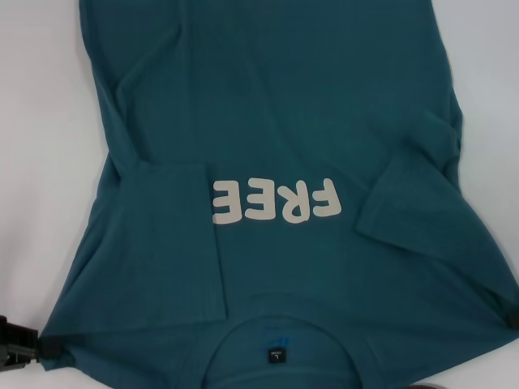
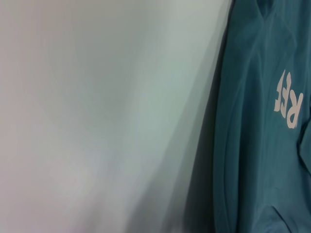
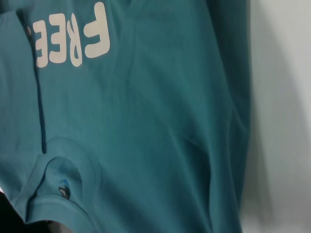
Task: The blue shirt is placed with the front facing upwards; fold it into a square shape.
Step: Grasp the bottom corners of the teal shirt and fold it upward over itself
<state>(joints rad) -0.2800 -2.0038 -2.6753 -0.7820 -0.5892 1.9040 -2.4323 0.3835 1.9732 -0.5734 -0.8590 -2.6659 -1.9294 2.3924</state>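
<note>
The left gripper (image 1: 24, 336) sits at the near left edge of the head view, pressed against the shoulder corner of the blue shirt (image 1: 268, 105); its fingers pinch the cloth. The right gripper (image 1: 514, 318) shows only as a dark tip at the opposite shoulder, also pinching the cloth. Between them the shirt lies front up on the white table (image 1: 40, 97), collar (image 1: 276, 344) nearest, both sleeves folded inward beside the lettering (image 1: 276, 201).

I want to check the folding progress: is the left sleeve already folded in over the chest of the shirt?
Yes. In the head view the left sleeve lies folded over the shirt, its edge beside the lettering.
</note>
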